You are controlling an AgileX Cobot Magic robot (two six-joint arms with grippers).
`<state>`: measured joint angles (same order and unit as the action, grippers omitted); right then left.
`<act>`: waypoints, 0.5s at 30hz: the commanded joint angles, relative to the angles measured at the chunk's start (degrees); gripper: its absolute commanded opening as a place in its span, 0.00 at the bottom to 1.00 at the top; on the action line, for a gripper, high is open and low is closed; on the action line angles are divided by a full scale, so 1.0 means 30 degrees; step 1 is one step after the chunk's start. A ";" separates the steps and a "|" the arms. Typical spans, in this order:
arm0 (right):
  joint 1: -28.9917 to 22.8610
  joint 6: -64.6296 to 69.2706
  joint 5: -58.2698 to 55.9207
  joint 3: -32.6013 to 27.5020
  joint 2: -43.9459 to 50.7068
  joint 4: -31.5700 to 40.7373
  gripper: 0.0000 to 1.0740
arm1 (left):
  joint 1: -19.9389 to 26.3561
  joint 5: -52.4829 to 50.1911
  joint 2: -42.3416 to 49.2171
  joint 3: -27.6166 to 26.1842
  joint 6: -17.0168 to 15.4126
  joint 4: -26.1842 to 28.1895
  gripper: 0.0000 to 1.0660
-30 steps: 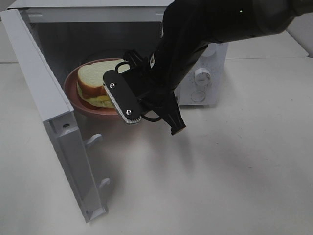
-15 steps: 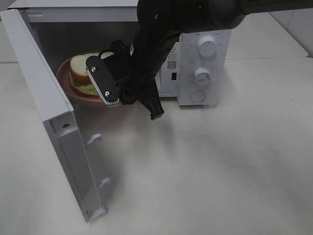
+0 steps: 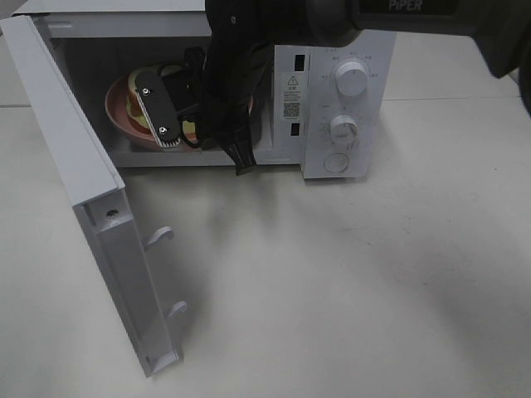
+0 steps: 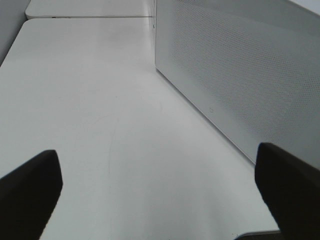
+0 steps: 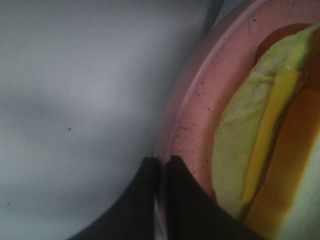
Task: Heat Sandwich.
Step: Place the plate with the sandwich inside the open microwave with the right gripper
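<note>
Right wrist view: the sandwich point(image 5: 260, 130) is seen lying on the pink plate point(image 5: 200, 110), its pale green and yellow filling turned toward the lens. The plate's rim is pinched between the pressed-together fingers of the right gripper point(image 5: 162, 162). In the exterior high view the plate and its load are found inside the cavity of the microwave point(image 3: 348, 50), toward the hinge side, with the arm reaching in through the opening. Whether the plate is resting on the cavity floor or is held just above it cannot be told. The door point(image 3: 75, 166) is swung wide open over the table point(image 3: 373, 290). The left gripper point(image 4: 159, 172) is held spread and empty just outside that door. The step in hand is judged to be the setting-down of the plate. It would be done well if the plate were kept level so that the sandwich is not tipped, and lowered until its base is fully borne. The rim should be released only then, and the fingers drawn straight back without catching it.
</note>
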<state>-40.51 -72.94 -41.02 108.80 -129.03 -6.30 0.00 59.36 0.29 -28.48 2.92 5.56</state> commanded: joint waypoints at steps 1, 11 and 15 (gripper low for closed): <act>0.0095 0.0497 0.0019 0.1356 -0.0668 -0.0325 0.01 | -0.0076 -0.0134 0.0497 0.0076 -0.0057 0.0076 0.99; 0.0210 0.1261 -0.0554 0.4584 -0.2865 -0.0516 0.01 | -0.0076 -0.0134 0.0497 0.0076 -0.0057 0.0076 0.99; 0.0210 0.1356 -0.0516 0.6054 -0.3877 -0.0516 0.01 | -0.0076 -0.0134 0.0497 0.0076 -0.0057 0.0076 0.99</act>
<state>-39.88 -69.27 -43.83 125.19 -140.26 -7.39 0.00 59.36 0.29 -28.48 2.92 5.56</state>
